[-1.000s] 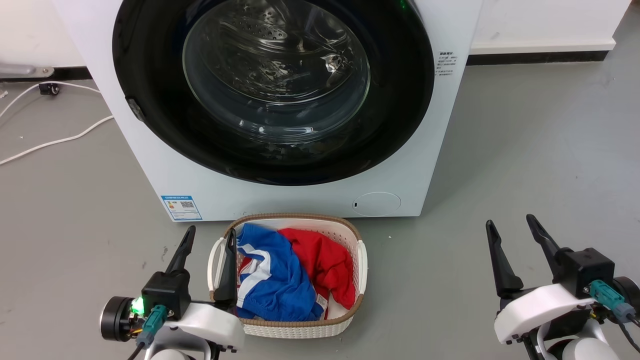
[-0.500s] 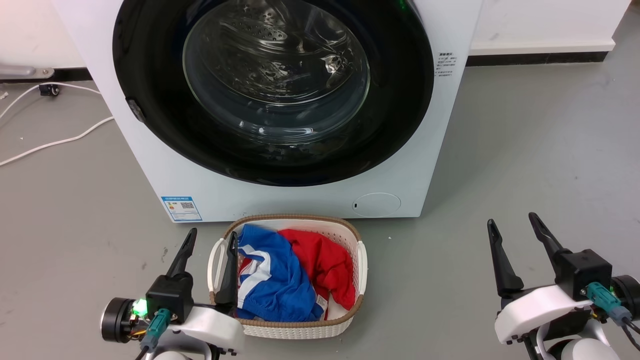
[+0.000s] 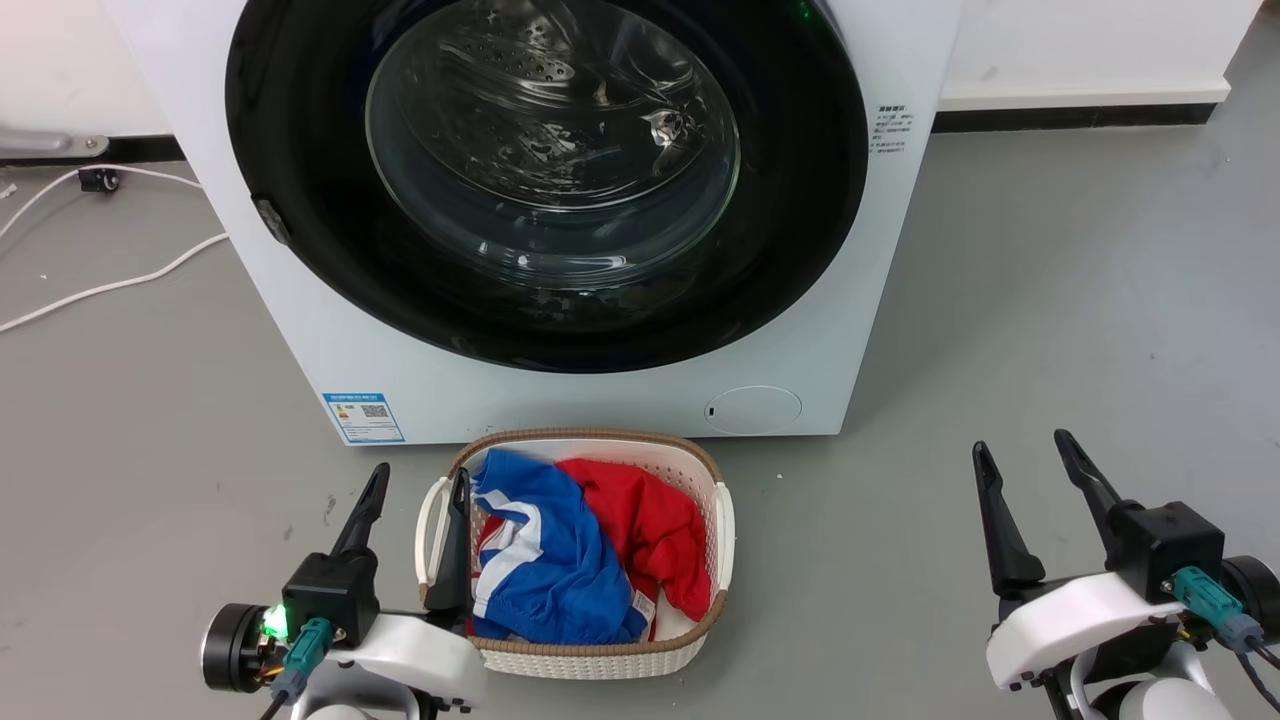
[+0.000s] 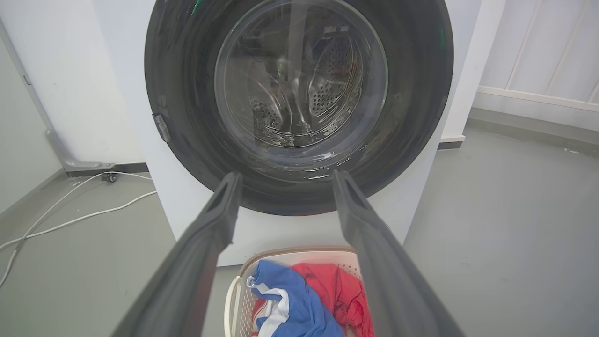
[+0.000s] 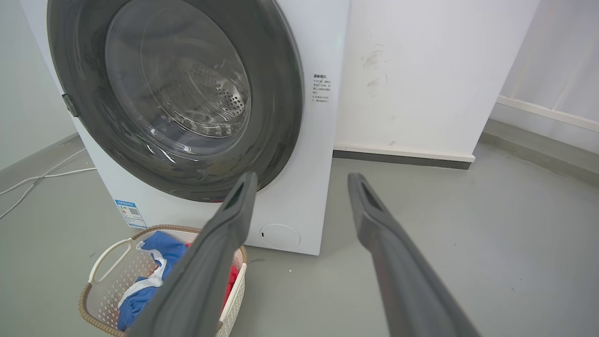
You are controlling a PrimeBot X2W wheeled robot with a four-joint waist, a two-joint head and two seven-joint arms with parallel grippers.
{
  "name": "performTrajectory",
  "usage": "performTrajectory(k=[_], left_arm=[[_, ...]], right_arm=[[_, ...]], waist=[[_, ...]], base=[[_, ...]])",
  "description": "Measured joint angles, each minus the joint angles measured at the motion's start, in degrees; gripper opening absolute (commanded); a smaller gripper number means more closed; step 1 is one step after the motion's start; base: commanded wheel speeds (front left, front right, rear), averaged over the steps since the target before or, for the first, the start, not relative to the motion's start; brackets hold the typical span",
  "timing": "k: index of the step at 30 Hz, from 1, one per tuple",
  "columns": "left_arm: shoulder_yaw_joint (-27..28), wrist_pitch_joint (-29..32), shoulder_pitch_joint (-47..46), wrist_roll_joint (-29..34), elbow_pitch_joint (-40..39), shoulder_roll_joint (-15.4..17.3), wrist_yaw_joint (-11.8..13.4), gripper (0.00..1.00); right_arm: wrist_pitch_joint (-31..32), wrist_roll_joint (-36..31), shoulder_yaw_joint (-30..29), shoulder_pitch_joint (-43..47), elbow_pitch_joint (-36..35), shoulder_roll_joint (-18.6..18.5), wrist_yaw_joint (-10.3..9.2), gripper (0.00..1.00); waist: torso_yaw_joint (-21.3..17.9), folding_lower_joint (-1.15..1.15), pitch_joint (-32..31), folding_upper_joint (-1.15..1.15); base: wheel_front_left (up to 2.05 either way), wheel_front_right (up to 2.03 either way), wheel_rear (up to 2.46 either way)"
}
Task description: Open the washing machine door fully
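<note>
The washing machine door (image 3: 800, 200) is a large glossy black round door with a bulging clear glass centre, lying flush against the white machine front (image 3: 620, 400); it also fills the upper left wrist view (image 4: 412, 93) and right wrist view (image 5: 276, 93). A small latch piece (image 3: 271, 220) sits at its left rim. My left gripper (image 3: 420, 485) hovers low at the lower left, open and empty, one finger over the basket's left edge. At the lower right my right gripper (image 3: 1022, 450) is open and empty above the floor. Both are well short of the door.
A white laundry basket (image 3: 722, 520) with blue and red clothes stands on the grey floor right before the machine. A small round white flap (image 3: 752, 408) sits low on the machine front. White cables (image 3: 110, 285) trail on the floor at left. A white wall runs behind.
Both grippers shifted only slightly, staying open; the left wrist sits a little lower than a second ago. The door has not moved.
</note>
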Motion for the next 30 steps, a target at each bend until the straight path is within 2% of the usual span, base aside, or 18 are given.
performTrajectory(k=[4,5,6,11,15,30], left_arm=[[0.3,0.0,0.1,0.2,0.2,-0.2,-0.1,1.0],[0.4,0.0,0.2,0.2,0.2,-0.3,-0.2,1.0],[0.4,0.0,0.2,0.3,0.3,-0.4,-0.3,1.0],[0.7,0.0,0.2,0.5,0.4,-0.7,-0.5,1.0],[1.0,0.0,0.2,0.7,0.4,-0.9,-0.5,1.0],[0.9,0.0,-1.2,1.8,-0.6,-1.6,-1.1,1.0]], right_arm=[[0.0,1.1,-0.2,0.0,0.4,0.0,0.0,1.0],[0.0,1.6,-0.3,0.0,0.5,0.0,0.0,0.26],[0.0,1.9,-0.3,0.0,0.6,0.0,0.0,0.0],[0.2,6.3,-1.1,-0.1,1.3,0.0,0.0,0.0],[0.9,12.3,-3.1,-0.7,2.7,0.1,0.0,0.0],[-1.1,29.5,-20.2,-13.8,13.4,0.1,0.0,0.0]], waist=[[0.1,0.0,-0.2,0.0],[0.1,0.0,-0.2,0.0],[0.1,0.0,-0.2,0.0],[0.3,0.0,-0.3,0.0],[0.5,0.0,-0.4,0.0],[1.3,0.0,2.7,0.0]], base=[[0.0,0.0,0.0],[0.0,0.0,0.0],[0.0,0.0,0.0],[0.0,0.0,0.0],[0.0,0.0,0.0],[0.0,0.0,0.0]])
